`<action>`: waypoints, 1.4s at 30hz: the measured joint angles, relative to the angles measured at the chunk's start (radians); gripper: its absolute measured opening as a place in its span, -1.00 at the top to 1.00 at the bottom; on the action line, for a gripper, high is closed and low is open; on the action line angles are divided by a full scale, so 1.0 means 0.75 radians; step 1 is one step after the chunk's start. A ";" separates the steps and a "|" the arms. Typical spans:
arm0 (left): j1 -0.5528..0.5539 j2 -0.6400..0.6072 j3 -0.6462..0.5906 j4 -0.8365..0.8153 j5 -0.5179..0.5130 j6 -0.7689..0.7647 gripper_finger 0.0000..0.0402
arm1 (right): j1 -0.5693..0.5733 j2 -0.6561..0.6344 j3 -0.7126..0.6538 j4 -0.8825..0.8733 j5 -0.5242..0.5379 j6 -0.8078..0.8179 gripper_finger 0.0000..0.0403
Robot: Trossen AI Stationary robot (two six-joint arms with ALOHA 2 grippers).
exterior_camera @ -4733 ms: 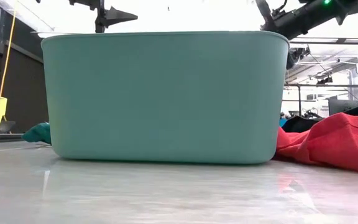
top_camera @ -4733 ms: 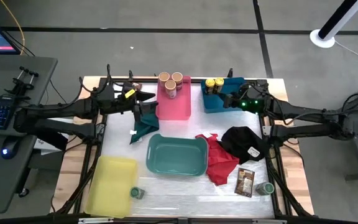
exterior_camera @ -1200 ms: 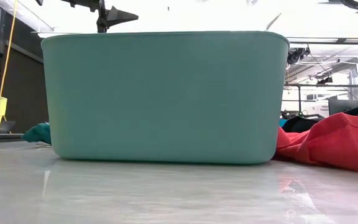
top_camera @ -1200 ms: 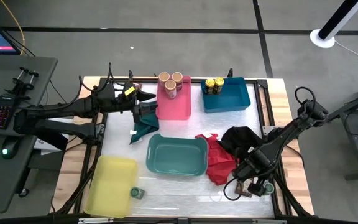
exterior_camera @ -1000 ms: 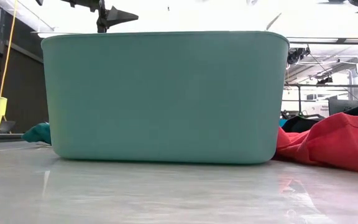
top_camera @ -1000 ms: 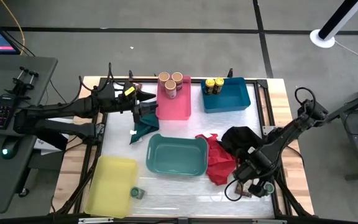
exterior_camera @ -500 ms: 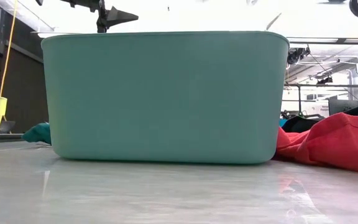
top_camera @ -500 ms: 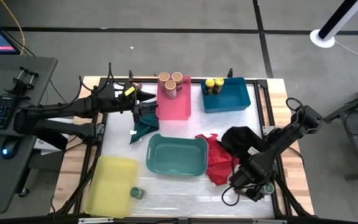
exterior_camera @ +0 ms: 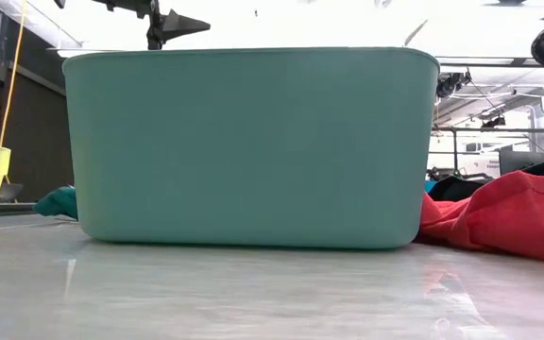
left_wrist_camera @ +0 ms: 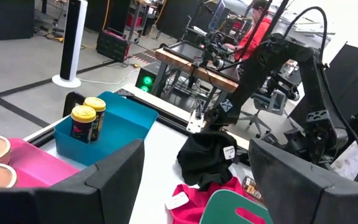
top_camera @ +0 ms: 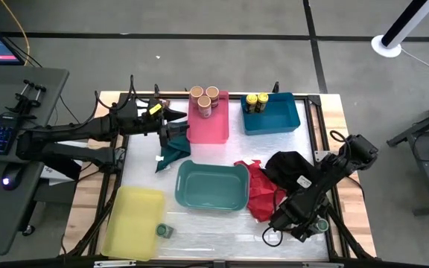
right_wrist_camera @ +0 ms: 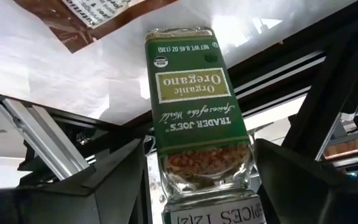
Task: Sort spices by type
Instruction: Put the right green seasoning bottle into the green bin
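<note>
A green-labelled oregano jar [right_wrist_camera: 194, 106] with a green lid [top_camera: 320, 224] stands upright at the table's near right corner. My right gripper [right_wrist_camera: 201, 146] is open and slants down at it, one finger on each side of the jar. I cannot tell whether they touch it. A brown packet [right_wrist_camera: 104, 9] lies on the table just left of the jar. Another green-lidded jar [top_camera: 164, 231] stands by the yellow bin. Tan-lidded jars [top_camera: 205, 97] stand in the pink bin and yellow-lidded ones [top_camera: 255, 101] in the blue bin. My left gripper [top_camera: 179, 132] waits open and empty beside the pink bin.
A teal bin [top_camera: 211, 186] stands mid-table and a yellow bin [top_camera: 132, 219] near left. A red cloth [top_camera: 263, 192] and a black cloth [top_camera: 293, 167] lie beside my right arm, and a dark green cloth [top_camera: 171, 150] under my left gripper. The table's frame rail [right_wrist_camera: 42, 146] runs close by the jar.
My right gripper has come down and moved toward the table's near edge, closing in on the green-lidded jar at the near right corner. The jar has not moved.
</note>
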 joint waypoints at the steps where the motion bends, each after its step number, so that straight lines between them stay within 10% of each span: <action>1: 0.000 0.000 0.000 0.000 0.000 0.000 -0.37 | 0.000 0.000 0.000 0.001 -0.002 -0.001 -0.48; 14: 0.000 0.000 0.001 0.001 0.000 -0.001 -0.37 | 0.000 0.000 0.001 0.006 -0.105 -0.140 0.03; 23: 0.000 0.000 0.000 0.005 0.000 -0.001 -0.37 | -0.074 -0.057 0.242 -0.308 -0.014 -0.374 0.03; 42: 0.005 -0.001 0.002 -0.039 0.100 -0.074 -0.37 | -0.834 -0.111 0.941 -0.267 0.401 -0.555 0.03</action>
